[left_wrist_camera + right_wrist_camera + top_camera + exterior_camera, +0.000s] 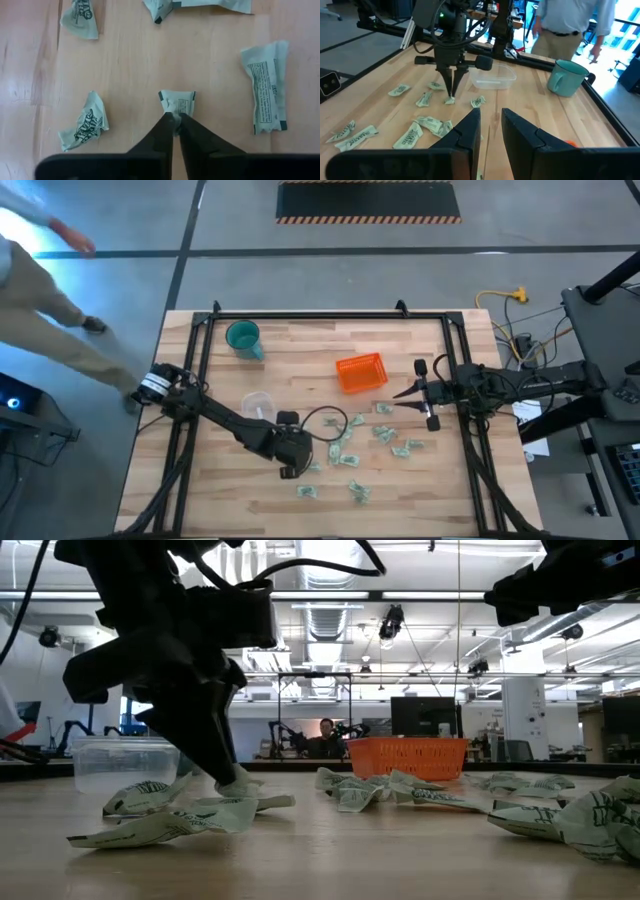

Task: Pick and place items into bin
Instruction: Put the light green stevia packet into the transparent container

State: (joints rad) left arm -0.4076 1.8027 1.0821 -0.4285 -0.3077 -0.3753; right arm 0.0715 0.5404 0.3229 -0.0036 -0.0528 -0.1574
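we see the left gripper [174, 120] pinched on one packet's [177, 102] edge, flat on the table mid-scatter; so slight a hold may slip before reaching the red bin [361, 372]

Two dark arms with black cables and tapered black fingers [162, 132].

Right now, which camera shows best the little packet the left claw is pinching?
The left wrist view: the left gripper is shut on the packet, seen close. The high view hides it under the arm; the low and right wrist views show it small.
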